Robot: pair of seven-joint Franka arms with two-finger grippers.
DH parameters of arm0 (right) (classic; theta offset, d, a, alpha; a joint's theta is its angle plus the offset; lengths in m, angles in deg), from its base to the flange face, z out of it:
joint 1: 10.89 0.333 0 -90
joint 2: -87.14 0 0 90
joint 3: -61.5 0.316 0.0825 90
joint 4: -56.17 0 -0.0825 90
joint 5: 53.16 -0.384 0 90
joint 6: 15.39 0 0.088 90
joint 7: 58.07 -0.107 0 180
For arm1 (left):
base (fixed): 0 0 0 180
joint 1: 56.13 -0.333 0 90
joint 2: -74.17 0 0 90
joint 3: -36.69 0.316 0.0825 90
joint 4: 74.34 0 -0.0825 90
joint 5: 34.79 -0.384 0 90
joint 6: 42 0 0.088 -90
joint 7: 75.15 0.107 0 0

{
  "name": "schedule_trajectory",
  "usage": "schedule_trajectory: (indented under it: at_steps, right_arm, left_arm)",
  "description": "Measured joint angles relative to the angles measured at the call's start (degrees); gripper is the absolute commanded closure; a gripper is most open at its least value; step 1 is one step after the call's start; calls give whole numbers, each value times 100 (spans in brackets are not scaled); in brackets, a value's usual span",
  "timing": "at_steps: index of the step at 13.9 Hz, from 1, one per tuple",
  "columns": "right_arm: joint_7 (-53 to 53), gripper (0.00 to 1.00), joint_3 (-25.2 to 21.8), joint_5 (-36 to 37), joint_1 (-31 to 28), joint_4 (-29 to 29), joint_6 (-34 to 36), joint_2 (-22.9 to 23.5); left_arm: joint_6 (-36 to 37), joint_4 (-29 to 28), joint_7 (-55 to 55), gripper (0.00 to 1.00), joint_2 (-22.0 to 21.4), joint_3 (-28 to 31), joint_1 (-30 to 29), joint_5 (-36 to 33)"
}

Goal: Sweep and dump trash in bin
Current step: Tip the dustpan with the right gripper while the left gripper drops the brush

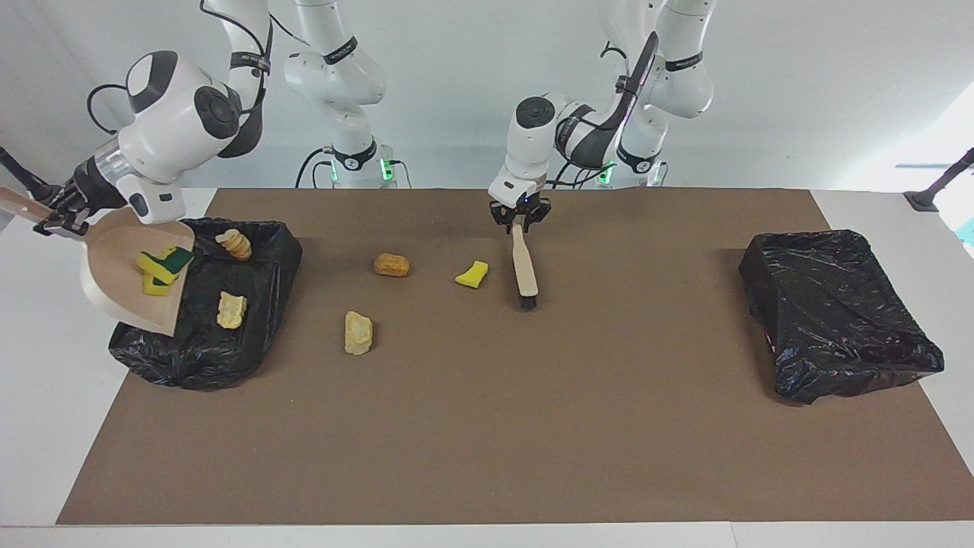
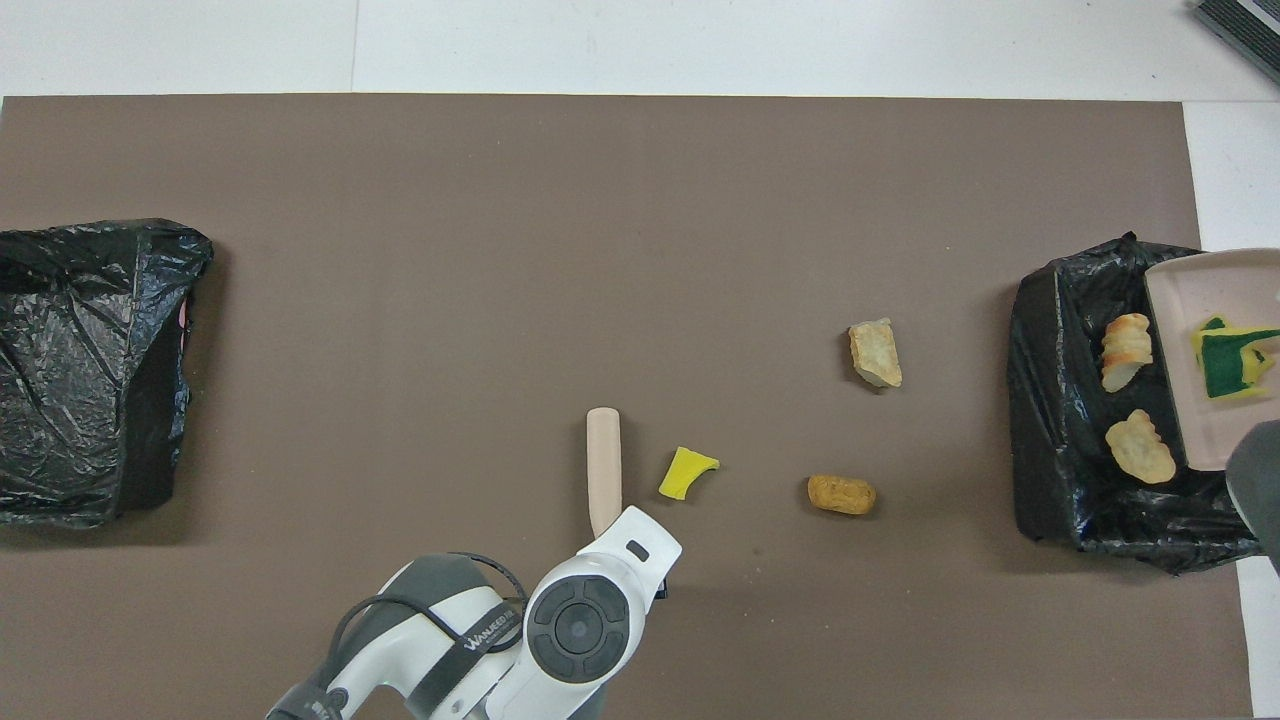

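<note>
My right gripper (image 1: 65, 217) is shut on the handle of the beige dustpan (image 1: 122, 259), which it holds tilted over the black bin (image 1: 228, 358) at the right arm's end of the table. Yellow-green sponge scraps (image 1: 163, 266) lie in the pan. Two tan lumps (image 1: 232, 243) (image 1: 230, 310) lie in the bin. My left gripper (image 1: 520, 218) is opening around the wooden brush (image 1: 524, 266), whose bristles touch the mat. Loose trash lies on the mat: a yellow scrap (image 1: 472, 275) beside the brush, an orange lump (image 1: 392, 265) and a tan lump (image 1: 358, 332).
A second black bag-lined bin (image 1: 837, 312) stands at the left arm's end of the brown mat (image 1: 533, 426). In the overhead view the left arm's wrist (image 2: 580, 620) covers the brush's handle end.
</note>
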Motion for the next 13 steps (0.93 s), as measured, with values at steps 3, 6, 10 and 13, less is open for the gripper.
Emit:
schedule_trajectory:
  at_steps: [3,6,10,13]
  right_arm:
    - [-171,100,3,451,71,-229,1,-159]
    - [-392,100,8,618,96,-524,0,-320]
    - [-671,100,11,854,119,-752,-1,-341]
    - [-472,100,14,1235,137,-627,-75,-507]
  left_arm:
    - [4,37,-2,0,0,1,-1,0]
    - [332,250,-6,0,-13,19,-116,-1]
    - [712,538,21,0,-47,33,-366,-10]
    - [1077,860,33,0,-167,34,-701,-19]
